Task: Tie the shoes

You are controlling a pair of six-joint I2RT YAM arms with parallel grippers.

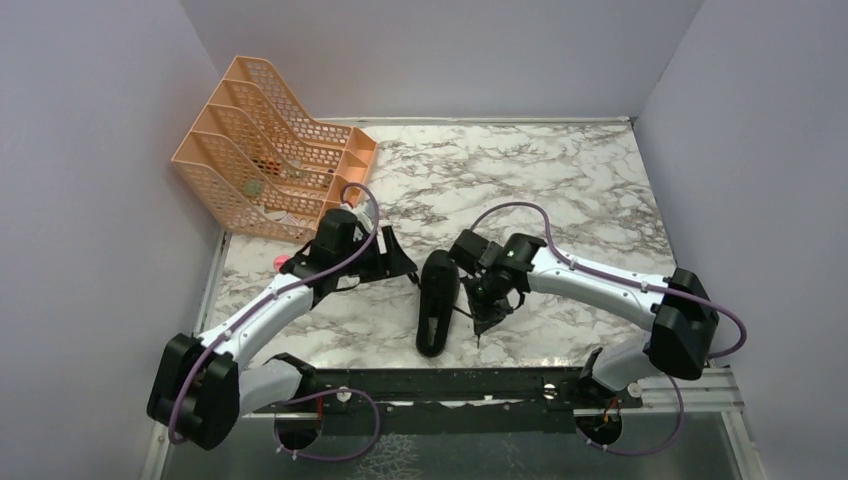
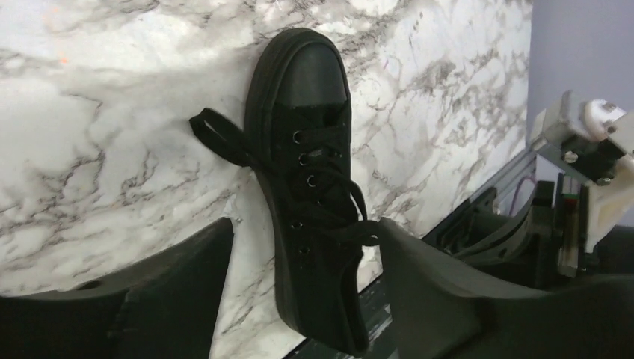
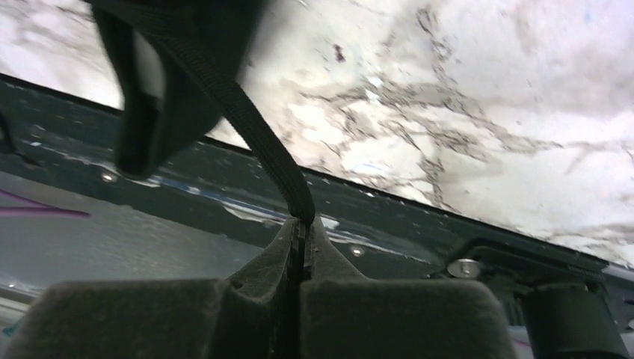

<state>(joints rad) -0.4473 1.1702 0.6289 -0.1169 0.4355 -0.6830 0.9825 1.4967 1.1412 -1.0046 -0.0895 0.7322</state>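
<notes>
No txt, brand, label or nos. legible in any view; none on shoe (image 2: 314,187) either.

shoe (image 3: 149,90) cut off at top edge, lace (image 3: 254,131) end hidden inside right end effector (image 3: 301,224)

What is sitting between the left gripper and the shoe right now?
A black lace loop. It lies between the open left gripper and the shoe. The loose lace loop rests on the table beside the shoe.
</notes>
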